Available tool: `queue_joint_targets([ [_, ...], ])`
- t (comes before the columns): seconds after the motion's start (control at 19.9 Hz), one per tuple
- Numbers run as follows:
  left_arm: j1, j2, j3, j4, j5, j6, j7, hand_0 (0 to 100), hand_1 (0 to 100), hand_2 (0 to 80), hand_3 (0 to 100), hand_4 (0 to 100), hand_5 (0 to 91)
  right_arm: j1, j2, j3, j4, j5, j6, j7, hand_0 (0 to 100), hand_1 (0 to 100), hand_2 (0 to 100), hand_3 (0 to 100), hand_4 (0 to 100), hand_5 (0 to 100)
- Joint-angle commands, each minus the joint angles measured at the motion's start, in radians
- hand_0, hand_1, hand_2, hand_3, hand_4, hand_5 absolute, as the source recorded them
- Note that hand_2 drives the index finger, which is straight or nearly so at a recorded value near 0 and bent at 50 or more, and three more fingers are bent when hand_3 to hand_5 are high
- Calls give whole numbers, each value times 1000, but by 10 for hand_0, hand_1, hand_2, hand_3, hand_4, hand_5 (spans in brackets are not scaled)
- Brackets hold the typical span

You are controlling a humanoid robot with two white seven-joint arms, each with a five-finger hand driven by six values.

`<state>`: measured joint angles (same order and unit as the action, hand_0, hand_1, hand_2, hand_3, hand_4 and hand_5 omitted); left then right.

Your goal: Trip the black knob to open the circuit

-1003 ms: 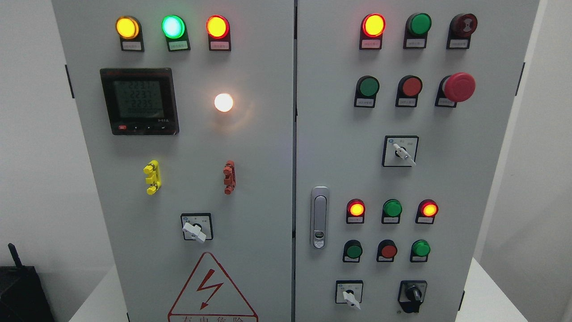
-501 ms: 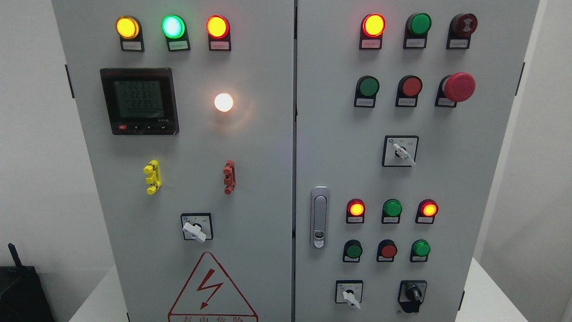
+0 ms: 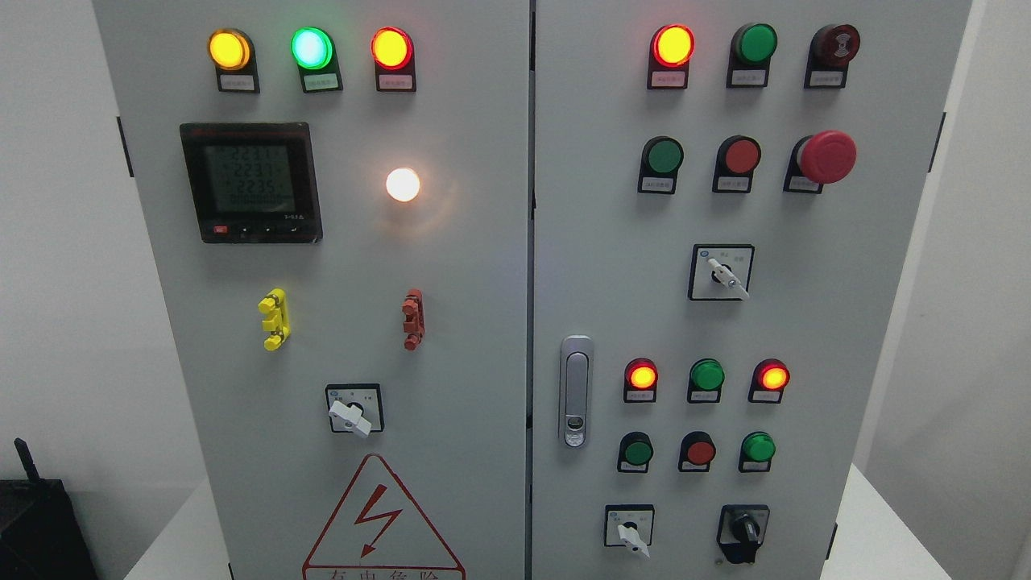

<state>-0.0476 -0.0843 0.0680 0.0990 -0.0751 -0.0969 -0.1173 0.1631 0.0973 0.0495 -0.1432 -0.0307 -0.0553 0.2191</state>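
Note:
The black knob (image 3: 745, 529) sits at the lower right of the grey cabinet's right door (image 3: 612, 266), in a black square plate. Its handle stands roughly upright, tilted slightly. Neither of my hands nor any arm shows in the head view. Nothing touches the knob.
White selector switches sit to the knob's left (image 3: 632, 536), higher on the right door (image 3: 727, 276) and on the left door (image 3: 351, 416). A red mushroom button (image 3: 827, 156), lit lamps and push buttons fill the doors. A silver door handle (image 3: 576, 391) is at centre. A black device (image 3: 36, 524) stands lower left.
Only the digits on the meter display flicker; nothing else has moved.

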Motion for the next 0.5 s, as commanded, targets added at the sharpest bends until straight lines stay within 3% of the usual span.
queue_joint_targets([
  [0.0, 0, 0, 1, -16, 0, 0, 1, 120, 389, 0, 0, 0, 0, -14, -27, 1, -192, -8, -11, -26, 0, 19, 0, 0, 0, 0],
  [0.45, 0, 0, -1, -16, 0, 0, 1, 120, 389, 0, 0, 0, 0, -53, -57, 0, -324, -14, -138, -34, 0, 0, 0, 0, 0, 0],
])
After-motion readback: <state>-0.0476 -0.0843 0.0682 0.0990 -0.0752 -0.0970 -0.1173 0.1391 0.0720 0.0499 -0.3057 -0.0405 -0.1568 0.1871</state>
